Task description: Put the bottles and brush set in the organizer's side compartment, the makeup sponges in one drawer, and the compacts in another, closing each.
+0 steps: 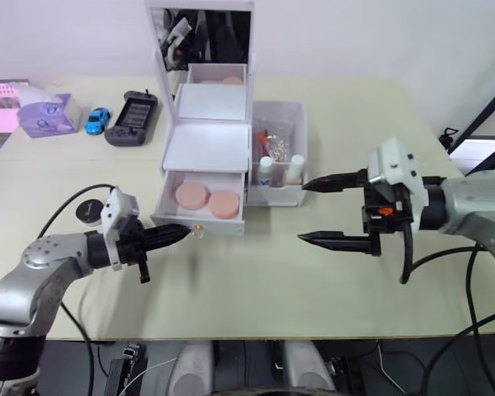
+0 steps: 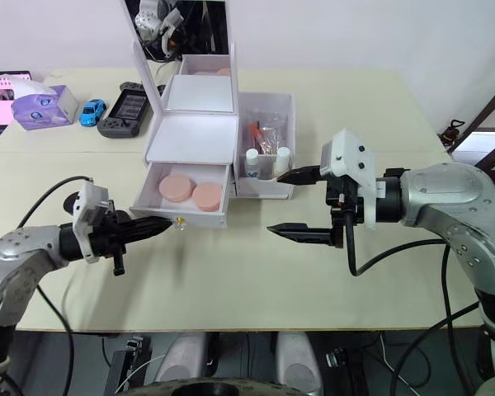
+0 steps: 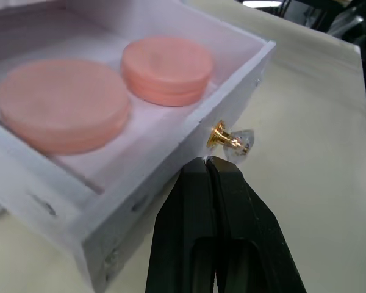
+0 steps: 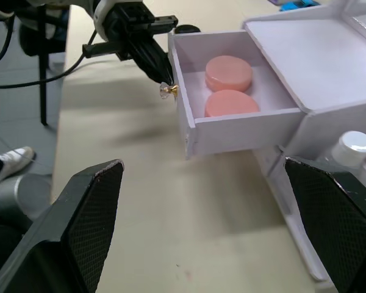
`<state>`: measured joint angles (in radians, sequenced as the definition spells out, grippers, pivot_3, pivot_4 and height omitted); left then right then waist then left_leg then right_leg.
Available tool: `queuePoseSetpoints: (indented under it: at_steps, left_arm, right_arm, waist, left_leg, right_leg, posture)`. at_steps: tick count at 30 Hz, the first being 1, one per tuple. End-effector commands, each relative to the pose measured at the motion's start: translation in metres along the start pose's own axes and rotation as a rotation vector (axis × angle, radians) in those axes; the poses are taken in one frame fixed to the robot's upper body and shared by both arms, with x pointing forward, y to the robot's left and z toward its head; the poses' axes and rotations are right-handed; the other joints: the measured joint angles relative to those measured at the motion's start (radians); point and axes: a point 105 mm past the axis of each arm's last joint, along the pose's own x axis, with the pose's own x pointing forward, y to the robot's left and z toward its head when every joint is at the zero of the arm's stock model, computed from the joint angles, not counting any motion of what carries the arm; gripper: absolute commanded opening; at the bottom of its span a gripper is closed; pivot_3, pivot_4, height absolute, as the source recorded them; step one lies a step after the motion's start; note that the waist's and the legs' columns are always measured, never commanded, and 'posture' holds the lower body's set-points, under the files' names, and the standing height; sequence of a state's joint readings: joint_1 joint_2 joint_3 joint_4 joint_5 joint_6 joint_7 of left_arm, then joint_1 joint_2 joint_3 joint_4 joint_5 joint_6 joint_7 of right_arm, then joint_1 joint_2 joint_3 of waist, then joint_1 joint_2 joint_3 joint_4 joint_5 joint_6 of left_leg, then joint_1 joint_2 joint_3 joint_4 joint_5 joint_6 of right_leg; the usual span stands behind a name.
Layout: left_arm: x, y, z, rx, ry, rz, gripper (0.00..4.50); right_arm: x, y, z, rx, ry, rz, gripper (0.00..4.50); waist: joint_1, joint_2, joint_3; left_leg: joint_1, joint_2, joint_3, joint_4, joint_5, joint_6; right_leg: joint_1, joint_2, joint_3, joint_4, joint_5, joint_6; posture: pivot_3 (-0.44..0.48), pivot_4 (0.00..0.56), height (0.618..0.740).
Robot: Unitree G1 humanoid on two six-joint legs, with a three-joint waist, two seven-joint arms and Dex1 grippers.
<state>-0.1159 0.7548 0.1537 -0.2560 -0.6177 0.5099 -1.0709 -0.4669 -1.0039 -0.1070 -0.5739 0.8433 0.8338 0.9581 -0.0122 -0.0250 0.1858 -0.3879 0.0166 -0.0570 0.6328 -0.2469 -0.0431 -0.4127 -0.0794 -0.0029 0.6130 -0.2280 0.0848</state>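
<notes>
The white organizer (image 1: 206, 144) stands at the table's middle with its mirror (image 1: 202, 37) upright. Its upper drawer (image 1: 200, 218) is pulled out, and two pink makeup sponges (image 1: 191, 195) (image 1: 224, 203) lie side by side in it. My left gripper (image 3: 206, 163) is shut, its tip against the drawer front right beside the gold knob (image 3: 229, 139). Inside the side compartment (image 1: 302, 124) stand two white-capped bottles (image 1: 266, 169) (image 1: 295, 167), with the brush set (image 1: 274, 140) behind them. My right gripper (image 1: 304, 210) hangs open and empty just right of that compartment. One black compact (image 1: 88, 211) lies behind my left arm.
At the back left sit a lilac tissue box (image 1: 45, 113), a blue toy car (image 1: 97, 120) and a black game controller (image 1: 133, 118). A black cable (image 1: 66, 206) loops over the table near my left arm. Bare table (image 1: 256, 280) stretches in front of the organizer.
</notes>
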Motion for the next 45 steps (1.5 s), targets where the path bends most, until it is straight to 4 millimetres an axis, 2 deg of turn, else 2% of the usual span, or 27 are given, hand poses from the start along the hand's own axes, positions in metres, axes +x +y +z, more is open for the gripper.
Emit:
queuePoseSetpoints:
  at_steps: [1, 6, 11, 15, 23, 36, 45]
  left_arm:
    - [0.006, 0.006, 0.01, 0.06, -0.018, -0.002, 0.06]
    - [0.007, 0.023, 0.02, 0.112, -0.012, 0.024, 0.06]
    - [0.019, 0.031, 0.03, 0.149, -0.029, -0.002, 0.06]
    - [0.025, 0.04, 0.034, 0.168, -0.037, 0.008, 0.06]
    - [0.032, 0.058, 0.033, 0.192, -0.026, 0.044, 0.06]
    - [0.045, 0.073, 0.043, 0.23, -0.078, 0.083, 0.06]
    - [0.049, 0.069, 0.041, 0.209, -0.098, 0.094, 0.06]
  right_arm:
    - [-0.008, -0.004, 0.006, -0.045, 0.003, -0.04, 4.5]
    - [-0.01, -0.007, 0.008, -0.052, 0.008, -0.062, 4.5]
    - [-0.01, -0.007, 0.006, -0.073, 0.018, -0.072, 4.5]
    - [-0.014, -0.004, 0.009, -0.032, 0.015, -0.031, 4.5]
    - [-0.016, -0.007, 0.013, -0.047, 0.01, -0.065, 4.5]
    - [-0.012, -0.012, 0.019, -0.078, -0.022, -0.135, 4.5]
    - [-0.011, -0.012, 0.018, -0.077, -0.022, -0.15, 4.5]
  waist:
    - [0.001, 0.0, 0.0]
    - [0.002, 0.0, 0.0]
    - [0.002, 0.0, 0.0]
    - [0.002, 0.0, 0.0]
    - [0.001, 0.0, 0.0]
    - [0.002, 0.0, 0.0]
    - [0.006, 0.0, 0.0]
  left_leg:
    - [0.0, 0.0, 0.0, 0.0, 0.0, 0.0]
    - [0.0, 0.0, -0.001, -0.001, 0.0, 0.0]
    - [0.0, 0.0, -0.001, 0.0, 0.0, 0.0]
    - [0.0, 0.0, -0.001, 0.0, 0.0, 0.0]
    - [0.0, 0.0, -0.001, -0.001, 0.0, 0.0]
    - [0.0, 0.0, -0.001, 0.0, 0.0, 0.0]
    - [0.0, 0.0, -0.002, 0.003, 0.0, 0.0]
  right_leg:
    - [0.0, 0.0, 0.0, 0.0, 0.0, 0.0]
    - [0.0, 0.001, 0.0, 0.001, 0.0, 0.0]
    - [0.0, 0.001, 0.0, 0.001, 0.0, 0.0]
    - [0.0, 0.001, 0.0, 0.001, 0.0, 0.001]
    - [0.0, 0.001, 0.0, 0.001, 0.0, 0.001]
    - [0.0, 0.001, 0.0, 0.001, 0.0, 0.001]
    - [0.002, 0.001, 0.0, 0.001, 0.002, 0.004]
  posture:
    - [0.0, 0.15, 0.74]
    - [0.0, 0.15, 0.74]
    - [0.0, 0.15, 0.74]
    - [0.0, 0.15, 0.74]
    - [0.0, 0.15, 0.74]
    - [0.0, 0.15, 0.74]
    - [0.0, 0.15, 0.74]
